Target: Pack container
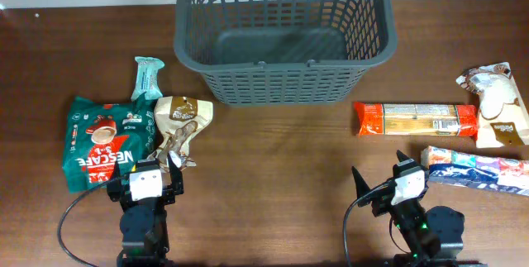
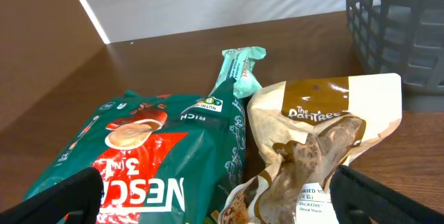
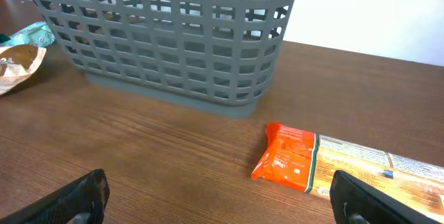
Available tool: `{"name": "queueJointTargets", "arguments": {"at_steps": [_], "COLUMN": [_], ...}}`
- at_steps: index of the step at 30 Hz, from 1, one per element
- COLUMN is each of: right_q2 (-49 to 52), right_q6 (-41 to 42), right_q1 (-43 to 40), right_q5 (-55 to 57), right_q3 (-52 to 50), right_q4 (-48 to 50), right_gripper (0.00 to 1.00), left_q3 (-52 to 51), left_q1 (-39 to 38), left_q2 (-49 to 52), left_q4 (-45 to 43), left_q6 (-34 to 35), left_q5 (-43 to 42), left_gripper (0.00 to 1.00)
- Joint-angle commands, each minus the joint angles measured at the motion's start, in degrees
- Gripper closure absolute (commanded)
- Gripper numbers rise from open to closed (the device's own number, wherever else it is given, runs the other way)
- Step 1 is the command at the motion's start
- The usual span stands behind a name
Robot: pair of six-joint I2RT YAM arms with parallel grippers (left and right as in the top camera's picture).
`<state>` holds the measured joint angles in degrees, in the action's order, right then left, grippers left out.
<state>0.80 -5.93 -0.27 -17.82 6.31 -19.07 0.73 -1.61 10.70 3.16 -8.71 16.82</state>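
The dark grey lattice basket (image 1: 283, 31) stands empty at the table's back centre; it also shows in the right wrist view (image 3: 163, 37) and at the left wrist view's top right (image 2: 399, 30). My left gripper (image 1: 147, 176) is open and empty just in front of a green Nescafe bag (image 1: 103, 139) (image 2: 149, 161) and a beige-brown snack pouch (image 1: 180, 122) (image 2: 326, 148). My right gripper (image 1: 382, 183) is open and empty, in front of and left of the orange-ended pasta packet (image 1: 416, 120) (image 3: 326, 165).
A mint-green bar wrapper (image 1: 147, 75) (image 2: 241, 71) lies behind the Nescafe bag. A white-brown pouch (image 1: 498, 106) and a blue patterned packet (image 1: 478, 170) lie at the right edge. A white wall rises behind the table.
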Motion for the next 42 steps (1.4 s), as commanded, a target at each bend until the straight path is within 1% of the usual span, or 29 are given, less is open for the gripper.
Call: {"name": "queueJointTargets", "arguments": {"at_steps": [1, 6, 13, 16, 17, 20, 22, 25, 28, 32, 34, 36, 38, 42], "right_q2": [-0.6, -0.6, -0.6, -0.6, -0.6, -0.5, 0.5, 4.6, 12.4, 26.1, 31.7, 36.3, 40.8, 45.0], "right_q6": [0.4, 0.5, 0.5, 0.5, 0.5, 0.5, 0.4, -0.5, -3.3, -3.7, -3.7, -3.6, -3.7, -3.6], "right_q1": [0.3, 0.3, 0.3, 0.3, 0.3, 0.3, 0.3, 0.3, 0.3, 0.3, 0.3, 0.3, 0.3, 0.3], "right_q5": [0.5, 0.5, 0.0, -5.7, -6.8, -7.0, -3.3, 4.2, 7.7, 16.0, 18.2, 17.9, 17.8, 13.7], "right_q3": [-0.4, -0.4, -0.4, -0.1, 0.2, 3.4, 7.3, 15.1, 23.9, 38.8, 46.8, 54.3, 62.5, 70.2], "right_q4": [0.0, 0.0, 0.0, -0.4, -1.0, -5.6, -9.6, -16.3, -21.9, -29.5, -32.9, -36.5, -40.7, -43.3], "right_gripper": [0.01, 0.01, 0.01, 0.01, 0.01, 0.01, 0.01, 0.01, 0.01, 0.01, 0.01, 0.01, 0.01, 0.01], "left_q3": [-0.2, -0.2, -0.2, -0.1, 0.2, 4.5, 10.2, 20.3, 31.6, 45.9, 53.4, 61.3, 69.7, 82.5], "left_q1": [-0.3, -0.3, -0.3, -0.3, -0.3, -0.3, -0.2, 0.0, 0.0, 0.9, 2.1, 4.0, 6.8, 13.4], "left_q2": [-0.4, -0.4, -0.3, -0.3, -0.3, -0.3, 0.3, 4.0, 12.0, 25.2, 32.5, 39.6, 46.7, 57.5], "left_q4": [0.1, -0.1, 0.5, 0.7, 1.6, 8.0, 13.3, 19.3, 25.7, 34.7, 39.6, 44.9, 50.4, 58.5], "left_q6": [0.3, 0.3, 0.3, 0.3, 0.5, 5.1, 5.7, 5.7, 5.5, 4.3, 4.0, 2.3, -0.1, -0.6], "left_q5": [0.5, -0.2, -10.0, -16.8, -18.3, -19.9, -19.6, -16.3, -13.6, -13.6, -14.3, -17.8, -23.7, -35.5], "left_gripper": [0.01, 0.01, 0.01, 0.01, 0.01, 0.01, 0.01, 0.01, 0.01, 0.01, 0.01, 0.01, 0.01, 0.01]}}
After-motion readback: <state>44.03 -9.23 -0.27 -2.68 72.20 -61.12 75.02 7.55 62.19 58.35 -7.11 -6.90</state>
